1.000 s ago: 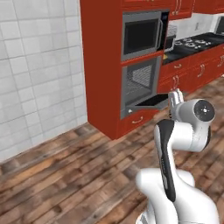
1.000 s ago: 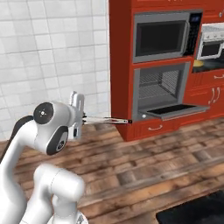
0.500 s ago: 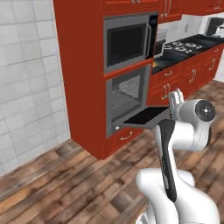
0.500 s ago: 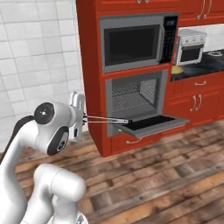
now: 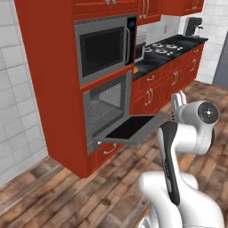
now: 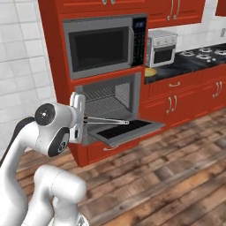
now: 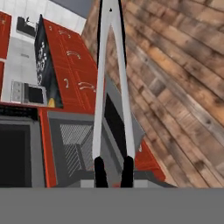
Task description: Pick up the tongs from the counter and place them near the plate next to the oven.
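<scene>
The fingers point(image 7: 101, 168) clamped the thin light grey metal tongs point(image 6: 107, 120), which pointed toward the open grey wall oven point(image 6: 110, 106) in the red cabinet

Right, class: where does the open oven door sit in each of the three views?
Left base view: open oven door, centre, dropped flat below the oven cavity.
Right base view: centre, just right of the white arm.
Hand view: middle, seen between the arms of the tongs.
Shared landmark: the microwave above the oven.
</scene>
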Available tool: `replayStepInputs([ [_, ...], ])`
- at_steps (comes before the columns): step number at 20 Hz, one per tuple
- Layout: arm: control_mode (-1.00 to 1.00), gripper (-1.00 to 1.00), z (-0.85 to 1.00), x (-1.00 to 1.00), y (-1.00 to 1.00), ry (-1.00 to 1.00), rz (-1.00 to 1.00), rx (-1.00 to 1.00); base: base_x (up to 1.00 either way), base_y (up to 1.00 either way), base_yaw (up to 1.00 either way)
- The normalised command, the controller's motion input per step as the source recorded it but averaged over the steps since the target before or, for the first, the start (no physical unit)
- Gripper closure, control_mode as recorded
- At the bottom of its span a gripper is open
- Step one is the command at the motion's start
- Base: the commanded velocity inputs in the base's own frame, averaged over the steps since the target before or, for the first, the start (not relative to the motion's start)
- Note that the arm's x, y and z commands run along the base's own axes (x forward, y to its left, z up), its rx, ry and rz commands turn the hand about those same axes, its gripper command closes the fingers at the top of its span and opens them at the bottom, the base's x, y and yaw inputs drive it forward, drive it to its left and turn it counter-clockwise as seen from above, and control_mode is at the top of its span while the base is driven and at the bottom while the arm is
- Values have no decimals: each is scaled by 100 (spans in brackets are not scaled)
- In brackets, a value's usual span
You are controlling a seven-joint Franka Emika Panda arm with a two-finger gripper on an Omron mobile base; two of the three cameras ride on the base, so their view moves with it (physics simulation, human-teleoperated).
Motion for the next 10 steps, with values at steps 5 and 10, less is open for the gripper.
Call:
replayStepInputs([
  [5, 100, 100, 0, 0, 0, 0, 0, 0, 100, -97, -18],
  [10, 100, 100, 0, 0, 0, 0, 0, 0, 100, -76, -37],
])
